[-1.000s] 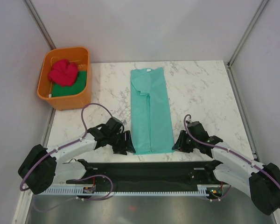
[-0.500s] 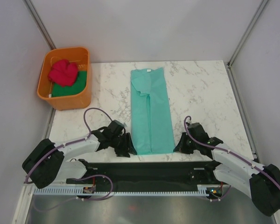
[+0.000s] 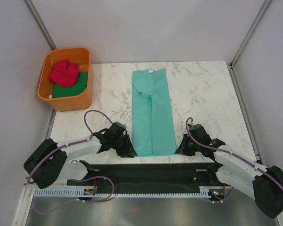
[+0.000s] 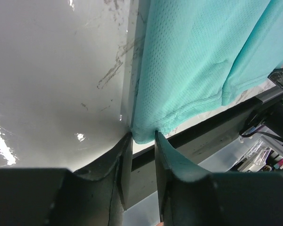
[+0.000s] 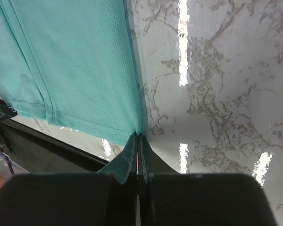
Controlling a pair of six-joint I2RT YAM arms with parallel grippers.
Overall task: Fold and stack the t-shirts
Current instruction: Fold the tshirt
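The teal t-shirt [image 3: 153, 113] lies folded into a long narrow strip down the middle of the marble table [image 3: 207, 94]. My left gripper [image 3: 131, 151] is at its near left corner. In the left wrist view the jaws [image 4: 143, 136] stand slightly apart with the shirt's corner [image 4: 198, 56] between their tips. My right gripper [image 3: 178, 149] is at the near right corner. In the right wrist view it [image 5: 138, 135] is shut on the edge of the teal cloth [image 5: 75, 61]. The pinkish-red t-shirt [image 3: 64, 73] and the dark green t-shirt [image 3: 76, 88] lie bunched in the tub.
An orange plastic tub [image 3: 68, 102] stands at the table's far left corner. A black base plate [image 3: 146, 172] runs along the near edge under both arms. Grey walls enclose the table on three sides.
My left gripper has partly closed at the shirt's near left corner. My right gripper has shifted slightly at the near right corner. The shirt has not moved.
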